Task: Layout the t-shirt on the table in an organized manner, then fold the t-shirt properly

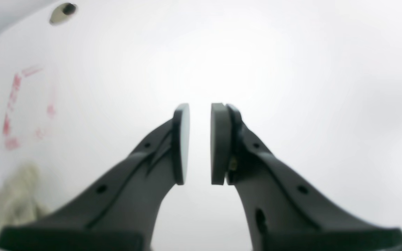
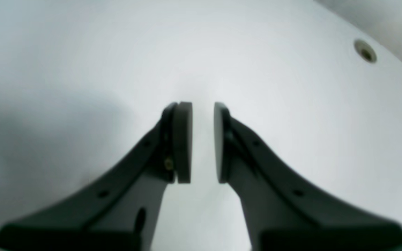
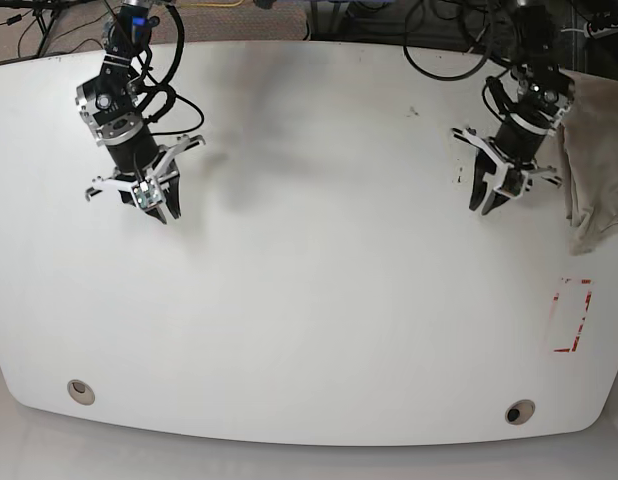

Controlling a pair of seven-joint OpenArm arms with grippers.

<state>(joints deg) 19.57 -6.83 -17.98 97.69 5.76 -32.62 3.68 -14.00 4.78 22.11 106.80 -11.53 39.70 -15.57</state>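
Left gripper (image 3: 486,203) hovers narrowly parted and empty, just beside the t-shirt (image 3: 593,160).

The right gripper (image 3: 161,207), equally narrow and empty, hangs well apart from the t-shirt, across the table (image 3: 319,300). Neither holds anything, probably because the folding is done and the cloth has been set aside. The t-shirt lies folded in a bundle at the table's edge, above the red-tape mark (image 3: 572,315); it seems partly cut off there, and the left wrist view shows only a blurred scrap.
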